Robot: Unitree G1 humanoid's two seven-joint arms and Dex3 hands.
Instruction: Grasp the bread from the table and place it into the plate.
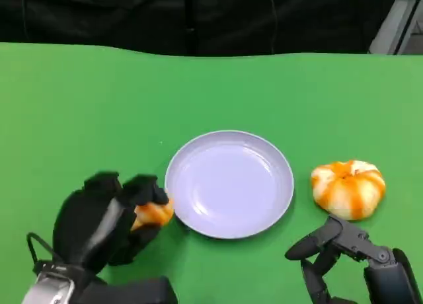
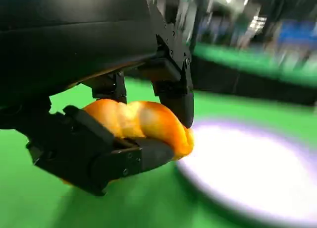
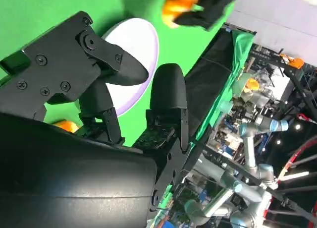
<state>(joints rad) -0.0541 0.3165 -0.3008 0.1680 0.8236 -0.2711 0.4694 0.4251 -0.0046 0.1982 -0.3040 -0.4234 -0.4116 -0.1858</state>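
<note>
In the head view, a green table with a smooth, flat top held a round plate near its middle. The plate was pale purple, shiny and shallow, with a low rim. The left hand, black and bulky, was just beside the plate's left rim, near the front left of the tabletop. Its fingers were curled around a small piece of bread, golden orange and glossy, and the bread's tip almost touched the rim. A second bread lay on the table to the right of the plate, not touching it. It was round and puffy like a little pumpkin, white with orange stripes. The right hand was close to the front edge, just in front of that round bread, with its fingers apart and nothing in them. In the left wrist view, the left hand squeezed the bread between black fingers on either side. The bread looked smooth, soft and lumpy. The plate was a blurry pale oval just beside it. In the right wrist view, the right hand had hard black fingers with small screws, spread and holding nothing. Past them was the plate on the green table, and the left hand with the bread.
</note>
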